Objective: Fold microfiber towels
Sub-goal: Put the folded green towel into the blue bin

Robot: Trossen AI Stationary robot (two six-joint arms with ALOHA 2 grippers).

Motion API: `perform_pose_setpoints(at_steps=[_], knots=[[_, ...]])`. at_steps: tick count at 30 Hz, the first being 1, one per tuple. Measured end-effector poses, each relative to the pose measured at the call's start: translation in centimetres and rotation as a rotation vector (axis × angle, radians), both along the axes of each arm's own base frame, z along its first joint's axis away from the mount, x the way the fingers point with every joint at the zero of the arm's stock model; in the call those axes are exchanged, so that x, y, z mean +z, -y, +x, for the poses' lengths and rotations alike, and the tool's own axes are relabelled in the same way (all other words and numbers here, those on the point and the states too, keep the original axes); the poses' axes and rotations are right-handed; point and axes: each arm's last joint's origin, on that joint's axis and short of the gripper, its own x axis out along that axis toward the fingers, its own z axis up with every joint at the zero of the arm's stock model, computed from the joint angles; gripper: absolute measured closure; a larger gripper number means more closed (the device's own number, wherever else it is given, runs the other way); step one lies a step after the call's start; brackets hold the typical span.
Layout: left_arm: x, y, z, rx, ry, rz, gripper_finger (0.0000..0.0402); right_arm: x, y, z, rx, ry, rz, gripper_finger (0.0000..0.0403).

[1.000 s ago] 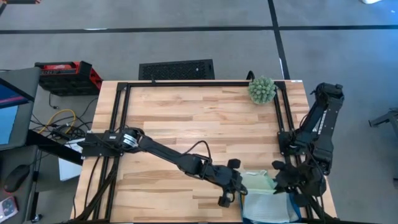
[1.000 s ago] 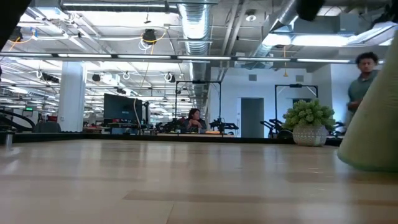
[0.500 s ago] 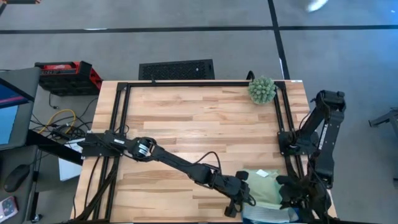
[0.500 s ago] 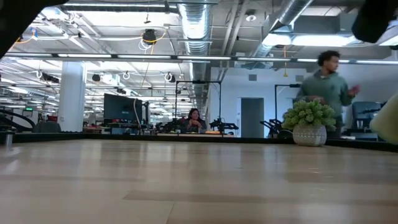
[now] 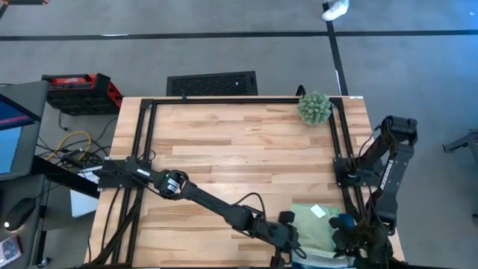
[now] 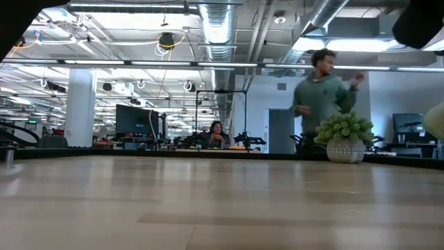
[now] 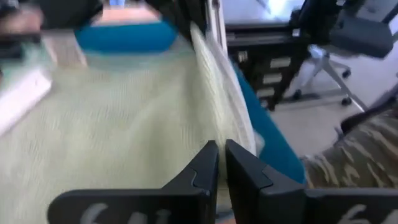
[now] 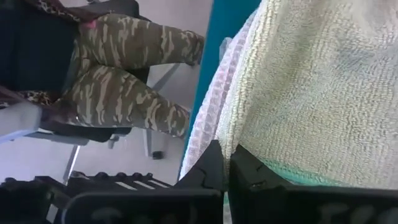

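Observation:
A light green microfiber towel (image 5: 314, 226) lies spread at the table's near right corner, over a teal tray (image 7: 127, 38) that holds other pale cloths (image 8: 208, 118). A white tag (image 5: 319, 211) shows on the towel's far part. My left gripper (image 5: 290, 243) is at the towel's near left end and my right gripper (image 5: 349, 240) at its near right end. Both are shut on the towel. In the low view only a pale sliver of the towel (image 6: 438, 119) shows at the right border. My left gripper pinches the green towel's edge (image 7: 214, 134) between its two fingers, at the near left end. The fingers slant down from the table's left. The towel lies flat beyond them. How many layers are held cannot be seen. My right gripper pinches the towel's edge (image 8: 235, 144) at the near right end between its two fingers, slanting steeply down. The towel lies over the pale cloths and the tray beside the fingers.
A spiky green ball plant (image 5: 314, 108) in a pot stands at the far right corner. Black frame rails (image 5: 337, 142) run along the table's sides. A person in camouflage trousers (image 8: 124, 74) sits just off the near edge. Bare wood (image 5: 224, 142) spans the table's middle and left.
Both grippers have moved down and toward the table's near edge with the green towel. It hung bunched between them, looming large in the low view. It is now laid out flatter over the tray's stack, its far part resting and its near edge drawn forward.

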Motion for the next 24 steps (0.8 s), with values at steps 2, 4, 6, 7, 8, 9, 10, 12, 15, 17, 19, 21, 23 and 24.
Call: perform_pose_setpoints(at_steps=[2, 4, 6, 7, 8, 9, 10, 12, 15, 17, 19, 21, 23, 24], knots=[[-0.2, -0.2, 0.0, -0.001, -0.026, -0.005, 0.0379, -0.3, 0.0, -0.1, 0.034, -0.056, -0.003, 0.0371], [-0.2, -0.1, -0.1, -0.013, -0.030, -0.008, 0.0368, -0.4, -0.1, -0.1, 0.026, -0.090, 0.006, 0.0360], [-0.1, -0.1, 0.0, -0.012, -0.022, -0.012, 0.0358, -0.7, -0.2, 0.0, 0.024, -0.090, -0.004, 0.0349], [-0.1, -0.2, 0.0, -0.010, -0.023, -0.014, 0.0351, -0.8, -0.2, 0.0, 0.027, -0.088, -0.009, 0.0344], [-0.1, -0.2, 0.0, -0.006, -0.028, -0.014, 0.0345, -0.9, -0.3, 0.0, 0.025, -0.086, -0.010, 0.0339], [-0.2, -0.2, 0.0, -0.003, -0.032, -0.014, 0.0338, -0.9, -0.3, 0.1, 0.020, -0.083, -0.015, 0.0333], [-0.2, -0.2, 0.0, -0.002, -0.034, -0.014, 0.0330, -1.0, -0.3, 0.2, 0.016, -0.081, -0.020, 0.0327], [-0.2, -0.3, -0.1, 0.001, -0.039, -0.010, 0.0313, -1.1, -0.2, 0.3, 0.003, -0.076, -0.033, 0.0312], [-0.3, -0.3, 0.0, 0.006, -0.038, -0.007, 0.0286, -1.1, 0.0, 0.8, -0.018, -0.071, -0.036, 0.0283], [-0.2, -0.3, 0.0, 0.008, -0.037, -0.007, 0.0268, -1.0, 0.0, 1.0, -0.027, -0.070, -0.033, 0.0258], [-0.3, -0.4, 0.0, 0.009, -0.039, -0.005, 0.0252, -1.1, 0.1, 1.3, -0.022, -0.082, -0.033, 0.0231], [-0.3, -0.4, 0.0, 0.002, -0.040, 0.009, 0.0240, -1.1, 0.2, 1.5, 0.021, -0.085, -0.040, 0.0206], [-0.2, -0.4, -0.1, -0.013, -0.041, 0.023, 0.0233, -0.9, 0.2, 1.8, 0.059, -0.109, -0.024, 0.0186], [0.0, -0.6, -0.2, -0.022, -0.052, 0.031, 0.0231, -0.8, 0.2, 1.9, 0.072, -0.122, -0.009, 0.0178]])
